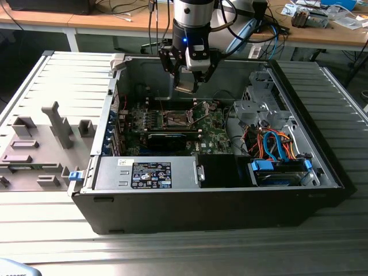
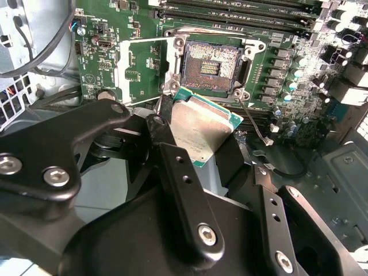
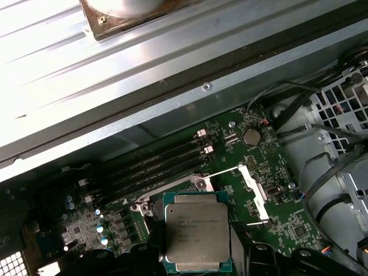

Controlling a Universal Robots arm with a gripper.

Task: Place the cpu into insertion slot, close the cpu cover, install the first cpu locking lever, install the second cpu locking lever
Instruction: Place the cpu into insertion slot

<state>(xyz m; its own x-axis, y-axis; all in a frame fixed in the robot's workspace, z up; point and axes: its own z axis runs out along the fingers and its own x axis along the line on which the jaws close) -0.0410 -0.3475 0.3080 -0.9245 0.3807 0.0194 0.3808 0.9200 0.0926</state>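
Silver-grey lid of the cpu (image 2: 201, 129) is pinched between the two black fingers (image 2: 179, 190) of the gripper (image 2: 204, 146). So the fingers are closed on the chip by its opposite edges, with a bit of its green border peeking out at the rim.

In the exterior view the arm (image 1: 192, 14) drops pretty much straight down into the open computer case (image 1: 201, 213), wrist vertical. The gripper (image 1: 188, 83) points down with the cpu (image 1: 187, 88) hanging in the air under it. It's slightly tilted, up above the green circuit board (image 1: 215, 135) and not touching anything. The insertion slot (image 1: 174, 119) sits on the board below the gripper, a little nearer the camera than the chip.

In the second wrist view the insertion slot (image 2: 210, 63) is bare, contact field in plain sight. The cpu cover (image 2: 144, 69) is flipped open off to one side of it, and a thin metal lever (image 2: 253, 121) sticks out by one corner.

The first wrist view looks down over the cpu (image 3: 196, 233), which hides most of the insertion slot (image 3: 146, 206), with the memory slots (image 3: 155, 164) just beyond.

The case sits on the ribbed metal worktop (image 1: 172, 253), power-supply box (image 1: 146, 172) along its near wall.
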